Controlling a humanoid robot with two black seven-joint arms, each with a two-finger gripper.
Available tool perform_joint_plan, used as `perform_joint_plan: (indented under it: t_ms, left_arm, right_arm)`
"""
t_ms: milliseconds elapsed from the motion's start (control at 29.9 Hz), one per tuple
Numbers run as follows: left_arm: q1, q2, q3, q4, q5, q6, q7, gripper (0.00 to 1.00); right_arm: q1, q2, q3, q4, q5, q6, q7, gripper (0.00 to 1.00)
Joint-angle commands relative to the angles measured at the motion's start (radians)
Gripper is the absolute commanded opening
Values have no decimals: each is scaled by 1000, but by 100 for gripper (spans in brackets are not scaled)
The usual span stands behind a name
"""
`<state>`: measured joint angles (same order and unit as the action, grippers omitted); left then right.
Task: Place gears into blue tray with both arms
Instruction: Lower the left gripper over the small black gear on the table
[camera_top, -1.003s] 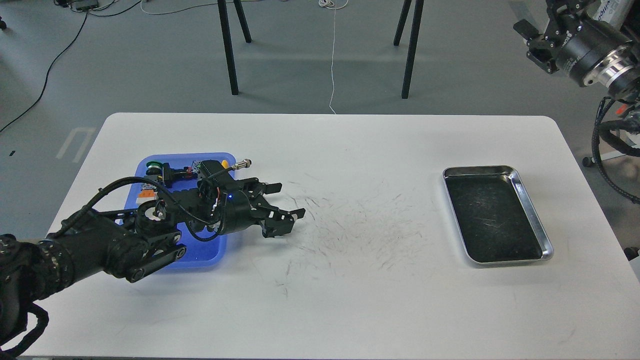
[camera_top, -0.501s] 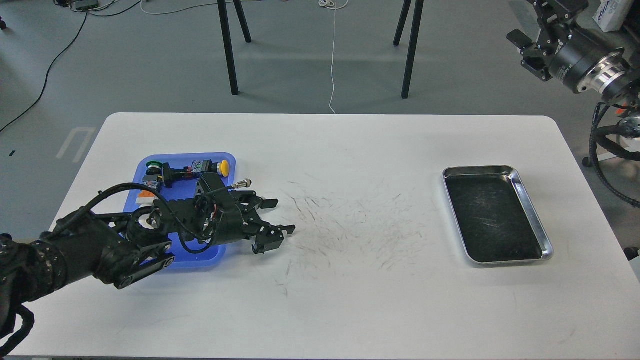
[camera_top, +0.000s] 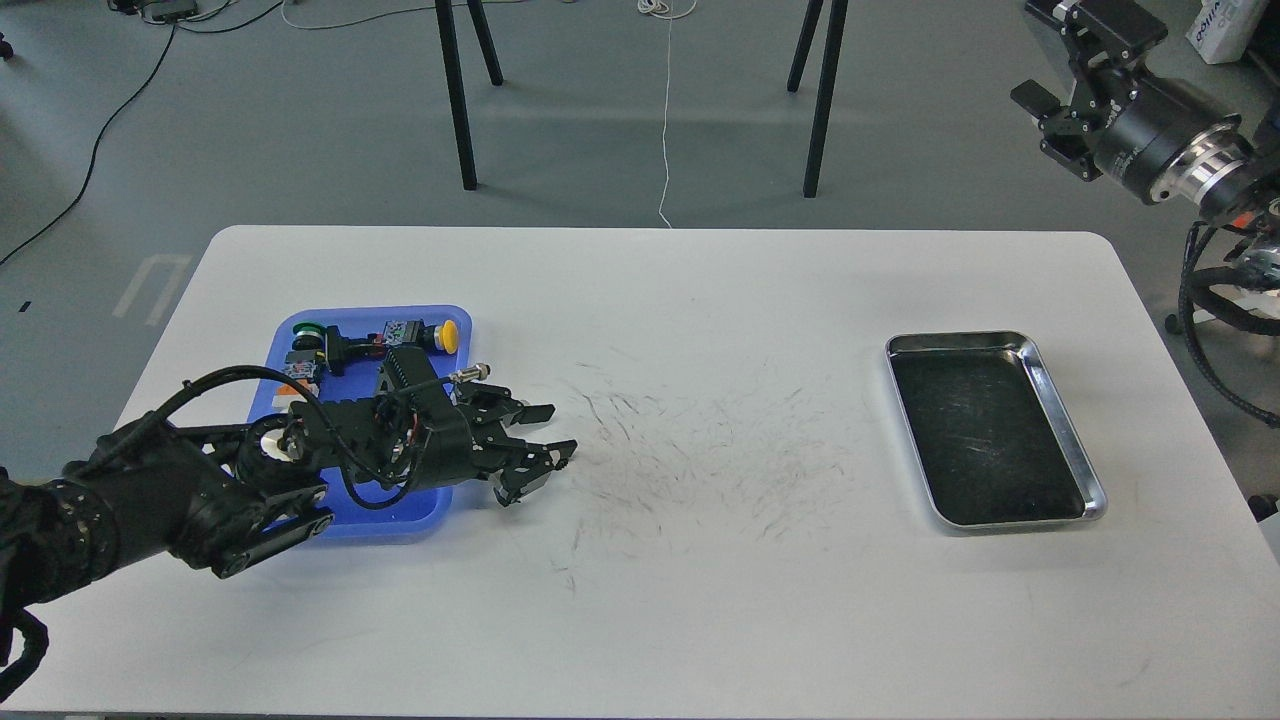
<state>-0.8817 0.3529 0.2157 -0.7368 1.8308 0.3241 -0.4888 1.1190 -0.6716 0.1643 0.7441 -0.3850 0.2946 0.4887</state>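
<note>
Our left gripper (camera_top: 545, 455) hangs just past the blue tray (camera_top: 300, 330), fingers spread, nothing held. Our right gripper (camera_top: 1065, 60) is raised far right; its fingers are spread open. No gears visible on the table (camera_top: 700, 600). Step looks like release finished; next calls for locating a gear.

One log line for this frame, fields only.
left gripper: open, empty, beside blue tray | right gripper: raised off table, jaws open | silver tray: empty | gears: none visible
</note>
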Motion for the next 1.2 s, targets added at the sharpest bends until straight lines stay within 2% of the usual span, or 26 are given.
perform_joint_plan:
  t_ms: [0,267,568,669,1170]
  left_arm:
    - [1,6,4,-10,1,3,0,50]
    - [-3,67,1,-91,-1,10,0,50]
    - [-11,93,1,-131,-2,12,0,50]
    - [-5,93,2,-135,1,12,0,47]
    - [13,80,4,-127,2,12,0,44]
  right_arm:
    - [7,0,-19,0,2,0,0,98]
    - [-5,6,-23,0,2,0,0,98]
    - [-13,7,-32,3,1,0,0,98]
    - [-5,7,-58,0,2,0,0,98]
    - [-10,18,-65,-3,0,-2,0,98]
